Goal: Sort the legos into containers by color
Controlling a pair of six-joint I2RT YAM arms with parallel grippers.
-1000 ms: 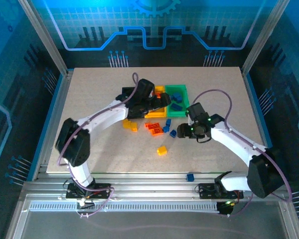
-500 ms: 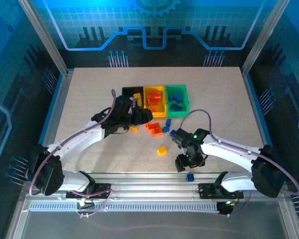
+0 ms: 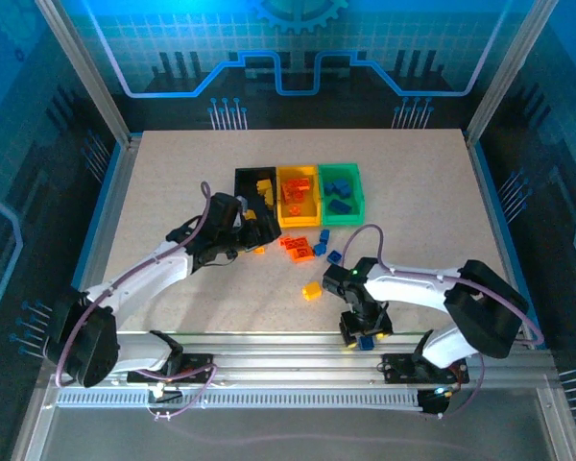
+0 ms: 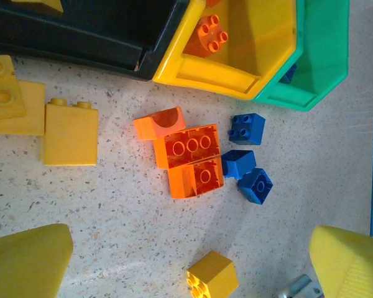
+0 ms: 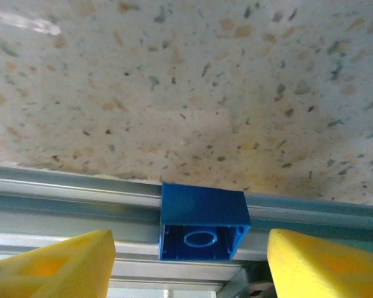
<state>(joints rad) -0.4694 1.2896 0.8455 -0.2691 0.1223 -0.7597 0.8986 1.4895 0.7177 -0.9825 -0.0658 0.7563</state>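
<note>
Hands spread: your right hand (image 5: 189,261) astride blue lego (image 5: 204,214) by worktop (image 3: 173,173) 6 o'clock edge; left hand (image 4: 186,257) above orange legos (image 4: 186,149).

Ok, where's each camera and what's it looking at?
Top external: above and behind the arm bases, looking down on the speckled table; left gripper and right gripper show.
Left wrist: on the left arm, looking down at orange-red studded plastic bricks beside the black, yellow and green bins; its open yellow fingers show.
Right wrist: on the right arm, facing a blue plastic brick on the metal rail, between its open yellow fingers.
Shared: top external and right wrist show that brick.
</note>
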